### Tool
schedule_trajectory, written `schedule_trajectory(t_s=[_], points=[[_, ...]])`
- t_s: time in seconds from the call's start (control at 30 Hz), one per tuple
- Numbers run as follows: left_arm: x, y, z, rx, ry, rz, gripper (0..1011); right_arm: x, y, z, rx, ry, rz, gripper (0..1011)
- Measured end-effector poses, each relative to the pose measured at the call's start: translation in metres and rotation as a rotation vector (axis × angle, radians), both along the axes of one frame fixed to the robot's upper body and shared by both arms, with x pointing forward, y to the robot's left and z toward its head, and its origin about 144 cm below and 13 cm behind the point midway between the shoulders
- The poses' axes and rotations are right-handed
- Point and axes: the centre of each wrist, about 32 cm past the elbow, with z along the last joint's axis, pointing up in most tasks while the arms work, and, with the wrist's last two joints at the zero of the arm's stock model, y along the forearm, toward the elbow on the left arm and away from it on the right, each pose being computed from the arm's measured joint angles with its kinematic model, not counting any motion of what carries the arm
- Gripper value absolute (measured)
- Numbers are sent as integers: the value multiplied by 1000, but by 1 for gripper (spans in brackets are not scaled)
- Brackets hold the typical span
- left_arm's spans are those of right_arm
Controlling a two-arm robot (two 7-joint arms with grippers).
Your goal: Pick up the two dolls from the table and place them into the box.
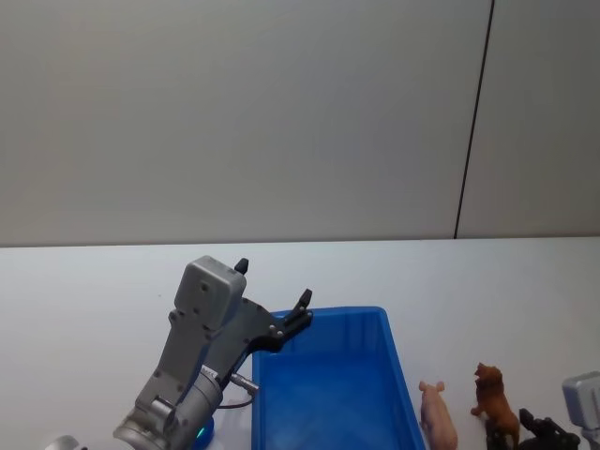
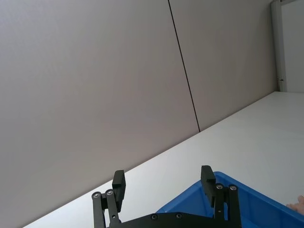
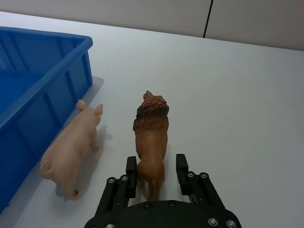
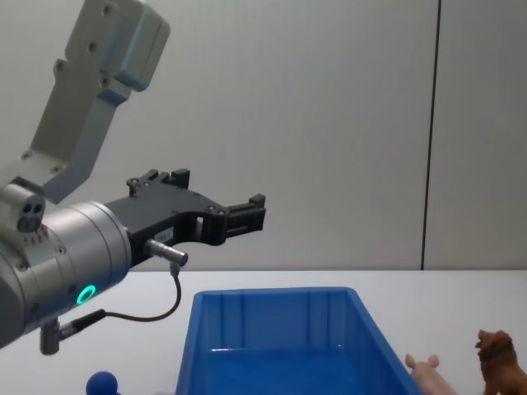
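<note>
- The right gripper's fingers [image 3: 182,167] stand parted on either side of the lion's [image 3: 151,128] hindquarters. A sliver of table [image 3: 237,95] shows between the animal and one finger. On the other side I cannot tell whether the pad touches the fur.
- So the right gripper [image 3: 156,171] brackets the lion without clamping it. The lion stands upright on all four legs on the white surface, head pointing away from the gripper.
- The pig [image 3: 71,145] stands just beside the lion, apart from it and facing much the same way.
- The pig is between the lion and the box [image 3: 42,95], near its outer wall with a strip of table between them.
- In the head view both dolls stand at the lower right of the frame, and the gripper's dark body is in the very corner behind the lion.
- The left gripper's fingers [image 2: 118,184] are spread wide with nothing between them.
- The left gripper [image 2: 163,183] hangs in the air over the far left corner of the box, clear of the rim. In the chest view it is left of centre and well above the bin.
- The box lies at the bottom centre of the head view, its blue floor bare.
- A small blue ball [image 4: 102,383] sits on the table at the lower left of the chest view, outside the box.
</note>
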Motion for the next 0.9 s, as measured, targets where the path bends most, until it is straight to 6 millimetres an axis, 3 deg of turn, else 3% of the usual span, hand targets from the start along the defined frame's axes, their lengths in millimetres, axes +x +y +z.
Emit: schedule_trajectory(t_s=[0.27, 0.47, 0.9], points=[[0, 0, 0, 0, 0, 0, 1001, 1, 1, 1, 9, -8, 12, 295], [0, 0, 0, 0, 0, 0, 1000, 1, 2, 8, 20, -35, 23, 289], [0, 0, 0, 0, 0, 0, 1000, 2, 11, 43, 65, -158, 105, 289]])
